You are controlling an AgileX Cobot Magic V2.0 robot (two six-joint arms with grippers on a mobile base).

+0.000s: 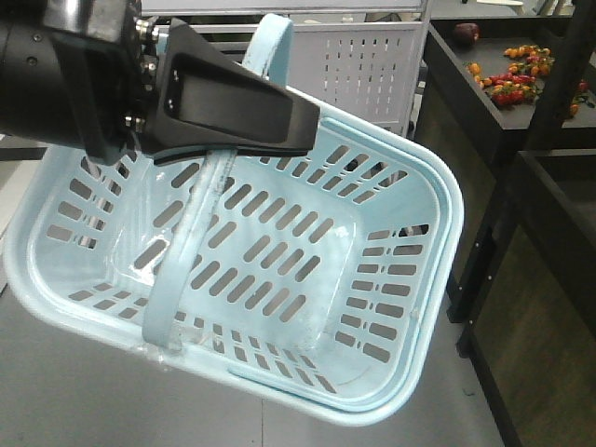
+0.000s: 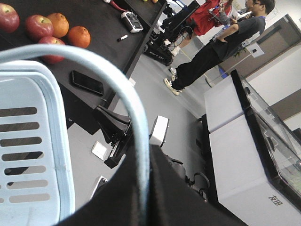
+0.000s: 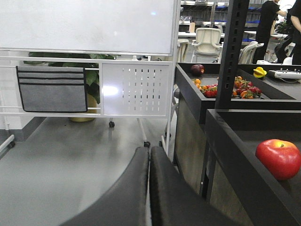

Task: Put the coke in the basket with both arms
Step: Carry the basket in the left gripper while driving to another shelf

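Left gripper [image 1: 279, 126] clamps basket [image 1: 438, 191] handle, 11 o'clock; right gripper [image 3: 149, 157] pressed together, empty. Next: fetch coke, unseen.

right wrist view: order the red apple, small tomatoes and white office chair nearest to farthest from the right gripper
1. red apple, on the near shelf, right of the right gripper
2. small tomatoes, farther back on the right
3. white office chair, far behind

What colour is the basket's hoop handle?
Pale blue, matching the basket; the handle shows best in the exterior front-facing view.
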